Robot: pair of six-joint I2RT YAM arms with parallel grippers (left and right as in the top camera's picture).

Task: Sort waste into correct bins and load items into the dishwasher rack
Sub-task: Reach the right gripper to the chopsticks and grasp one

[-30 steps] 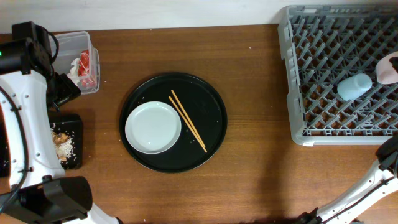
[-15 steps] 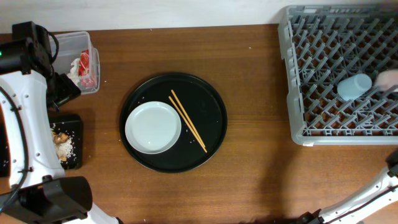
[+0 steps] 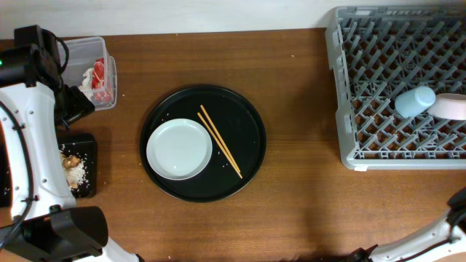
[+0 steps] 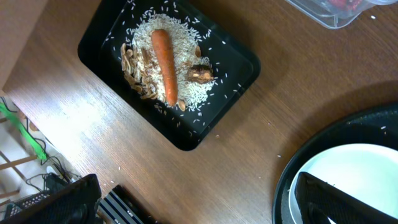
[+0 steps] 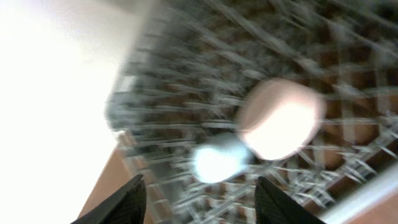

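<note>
The grey dishwasher rack (image 3: 341, 109) holds the light-blue cup (image 3: 415, 101) with a pale pink bowl-like thing (image 3: 450, 106) touching its right side. Both appear blurred in the right wrist view, the cup (image 5: 217, 162) and the pink thing (image 5: 280, 118), above my open, empty right gripper (image 5: 199, 190). The white plate (image 3: 179, 149) and two chopsticks (image 3: 220, 140) lie on the round black tray (image 3: 251, 116). My left gripper (image 4: 202, 208) hangs open over bare table between the clear tub and the flat black tray (image 4: 99, 59), which holds the carrot (image 4: 165, 65) and rice (image 4: 186, 87).
The clear tub (image 3: 98, 51) at the back left holds a red wrapper (image 3: 100, 76) and white tissue (image 3: 86, 78). The white left arm (image 3: 33, 145) covers the table's left edge. Part of the right arm (image 3: 437, 218) shows at the bottom right.
The pink thing has come down toward the front of the rack and now rests against the blue cup. My right gripper has opened. The left arm has not moved.
</note>
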